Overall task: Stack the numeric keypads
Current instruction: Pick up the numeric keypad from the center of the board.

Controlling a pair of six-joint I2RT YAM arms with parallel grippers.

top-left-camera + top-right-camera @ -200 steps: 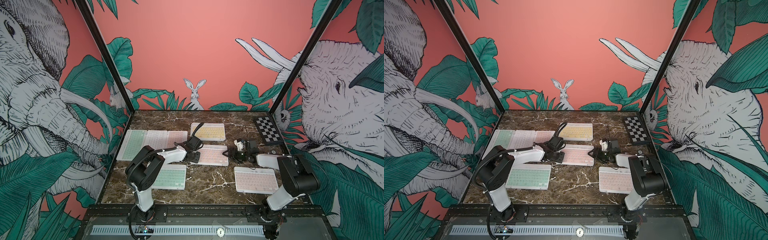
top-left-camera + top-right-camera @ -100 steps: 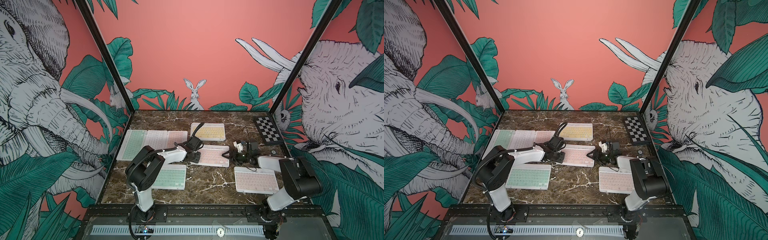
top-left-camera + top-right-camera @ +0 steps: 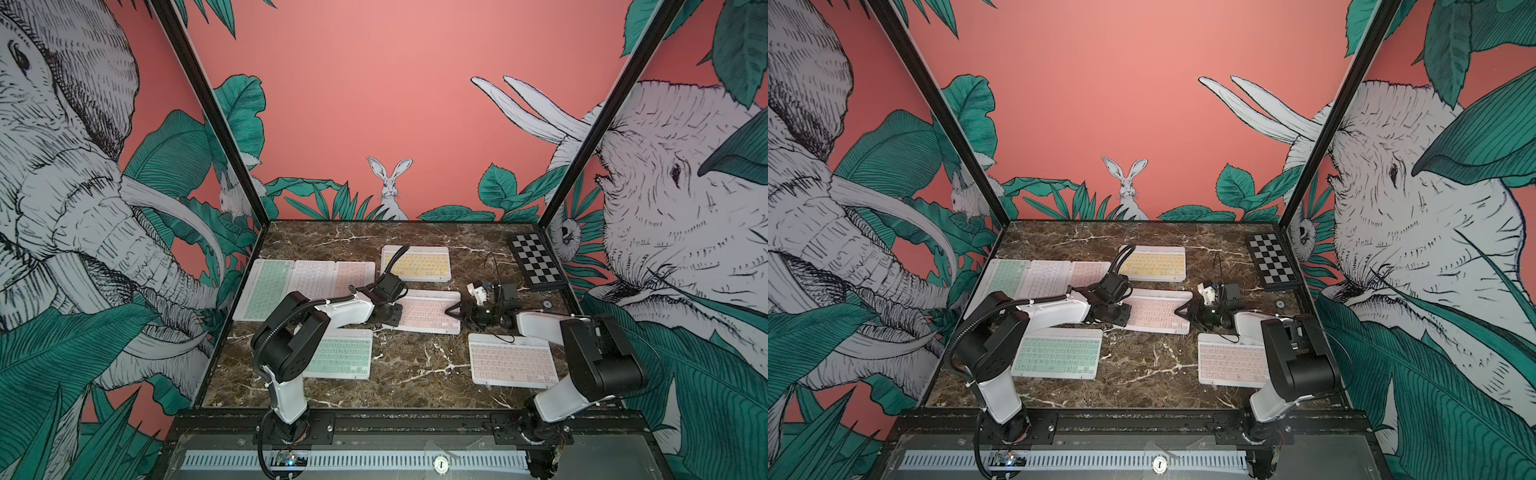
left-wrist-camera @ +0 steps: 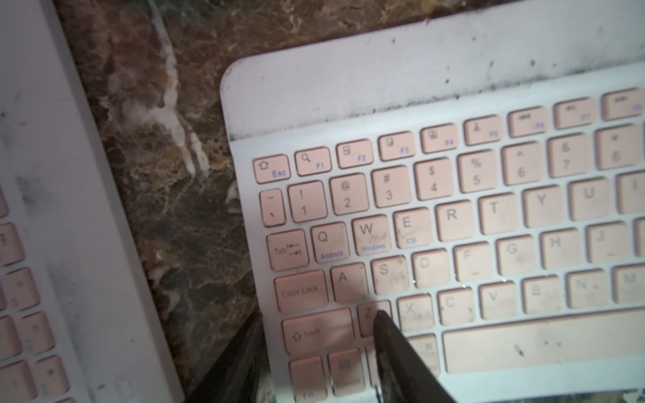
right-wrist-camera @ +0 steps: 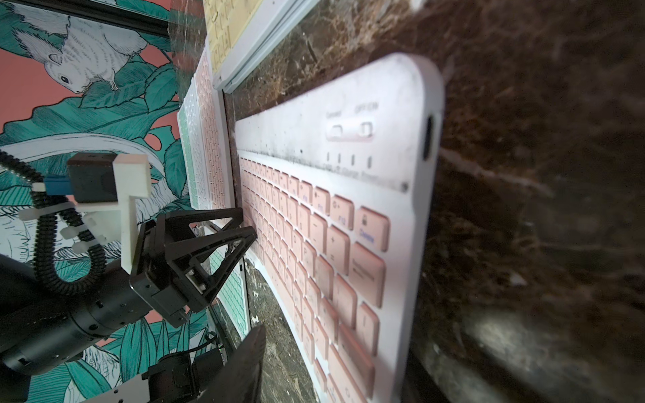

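Left tool (image 4: 317, 315) low, astride pink keypad (image 4: 453, 226)

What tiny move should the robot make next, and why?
Probably close the right gripper on the right end of the middle white-framed, pink-keyed keypad. The left gripper is already astride its left end, part open, while the right one's jaws stand apart at the edge, so both, once shut, could then lift it flat.

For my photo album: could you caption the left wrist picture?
Jaws straddle one end of the pink-keyed keypad on the marble table.
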